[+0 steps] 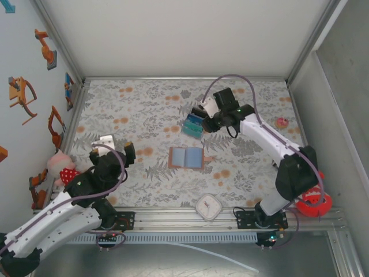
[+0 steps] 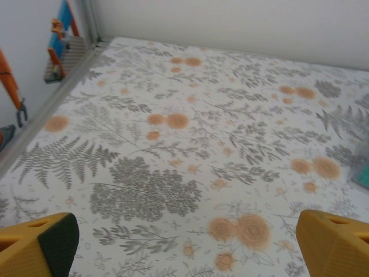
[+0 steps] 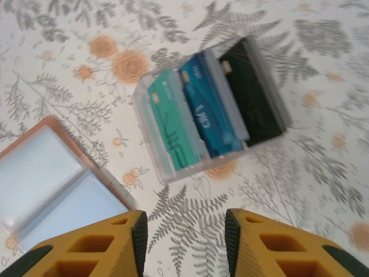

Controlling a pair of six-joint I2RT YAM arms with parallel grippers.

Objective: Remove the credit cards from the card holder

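Observation:
The card holder [image 1: 185, 157] lies unfolded flat at mid table, pale blue inside with a brown rim, and its corner shows at the lower left of the right wrist view [image 3: 52, 184]. The credit cards [image 1: 192, 125] sit side by side in a clear plastic tray [image 3: 167, 173]: teal [image 3: 173, 130], blue [image 3: 210, 107] and black [image 3: 251, 95]. My right gripper [image 3: 185, 242] hovers open just short of the tray, nothing between its fingers; seen from above [image 1: 197, 114] it is by the tray's right side. My left gripper [image 1: 118, 144] is open over bare cloth [image 2: 184, 248], left of the holder.
A white square rounded object [image 1: 207, 206] lies near the front edge. A pink doughnut-like toy [image 1: 282, 122] is at the right, a red toy [image 1: 313, 203] by the right arm's base, and a plush toy [image 1: 60, 164] at the left wall. Walls enclose the floral cloth.

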